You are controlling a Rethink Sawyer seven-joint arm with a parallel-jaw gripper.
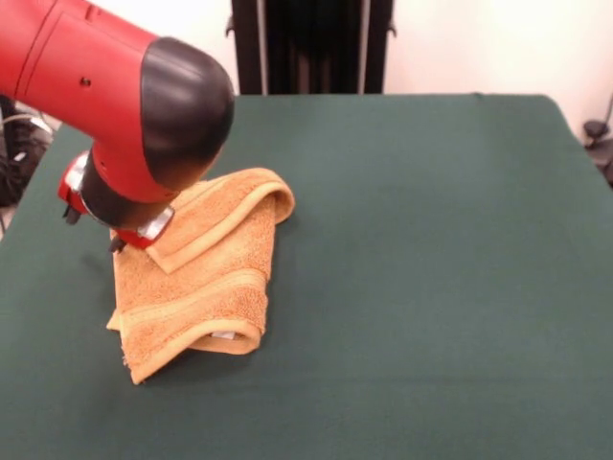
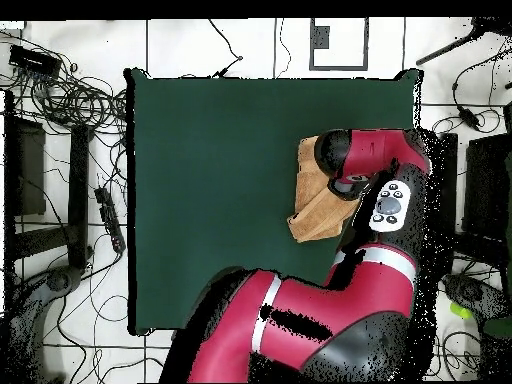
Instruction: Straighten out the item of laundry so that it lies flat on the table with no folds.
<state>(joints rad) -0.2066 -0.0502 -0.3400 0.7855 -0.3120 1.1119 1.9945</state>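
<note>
Where: on the table, the towel lies folded over itself, under the arm.
Gripper: partly hidden behind the wrist, but wide open tbh.
Handling: soft, light, floppy terry, probably.
Grab spot: I'd pinch the folded-over top corner, drag outward.

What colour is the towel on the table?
Orange-tan, with a woven band of the same colour; the towel shows best in the front view.

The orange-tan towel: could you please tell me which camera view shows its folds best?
The front view. There the towel lies almost fully exposed on the green table, with its upper end doubled over and its near edge rolled under. In the overhead view the red arm covers much of the towel, leaving only a crumpled patch visible.
</note>
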